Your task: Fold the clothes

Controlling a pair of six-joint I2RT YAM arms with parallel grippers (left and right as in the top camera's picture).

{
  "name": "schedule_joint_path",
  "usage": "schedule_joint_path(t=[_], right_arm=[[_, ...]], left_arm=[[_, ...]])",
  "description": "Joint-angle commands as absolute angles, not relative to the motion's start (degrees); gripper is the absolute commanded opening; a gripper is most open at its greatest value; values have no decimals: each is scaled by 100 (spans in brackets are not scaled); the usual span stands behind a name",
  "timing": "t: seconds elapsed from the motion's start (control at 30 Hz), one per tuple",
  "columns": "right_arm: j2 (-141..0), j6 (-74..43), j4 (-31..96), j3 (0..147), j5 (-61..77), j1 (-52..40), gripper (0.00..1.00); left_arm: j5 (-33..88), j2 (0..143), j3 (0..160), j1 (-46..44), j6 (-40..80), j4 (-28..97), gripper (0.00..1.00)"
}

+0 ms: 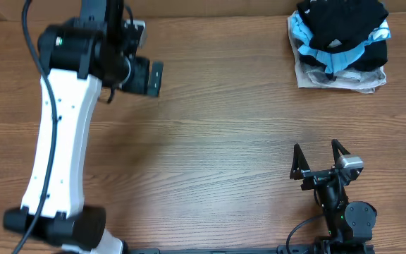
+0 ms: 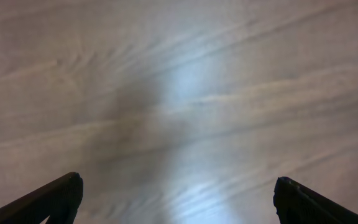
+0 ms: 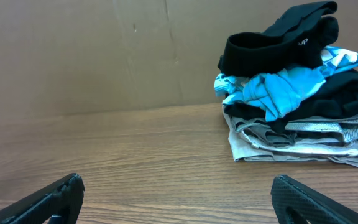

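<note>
Black and soft, the shirt [image 3: 278, 46] lies bunched on top of a pile at the far right corner of the wooden table [image 1: 210, 141], well apart from both arms and not yet spread for folding. Beneath it sit a light blue tee [image 3: 278, 87] and a beige garment [image 3: 291, 146], their folds mixed with more dark cloth. The right gripper [image 1: 318, 159] waits near the table's front edge, facing the pile, its 2 fingers spread wide with nothing between them. The left gripper [image 2: 179, 199] hangs over bare wood on the far left, jaws likewise parted and empty. The likely trouble lies in the pick: a pinch into the limp, crumpled heap could catch the tee along with the shirt, or drag the whole stack across the smooth, grained surface. A sleeve trapped lower down would probably tip the heap over. All the cloth looks thin and floppy, with no firm edge to seize.
</note>
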State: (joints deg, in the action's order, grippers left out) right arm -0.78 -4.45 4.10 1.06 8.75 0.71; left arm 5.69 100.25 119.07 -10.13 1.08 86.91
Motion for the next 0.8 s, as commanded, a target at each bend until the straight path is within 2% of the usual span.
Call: schedule_joint_path(t=[0.0,0.17,0.37,0.57,0.77], right_arm=[[-16,-427,386,47,838,43,100],[-16,-425,386,47,838,43,100],[-16,-425,386,47,838,43,100],[-16,-425,386,47,838,43,100],[-16,-425,386,47,838,43,100]], left_arm=[[416,9419,11244,-1166,-10,8722,100],[259,8621,10578,-1199,1,8523,100],[456,7564,9419,-1197,-3,6473,100],[884,6267,7439,-1197,-1,4167,100],[703,4790,5389,-1114,-3,2587,100]])
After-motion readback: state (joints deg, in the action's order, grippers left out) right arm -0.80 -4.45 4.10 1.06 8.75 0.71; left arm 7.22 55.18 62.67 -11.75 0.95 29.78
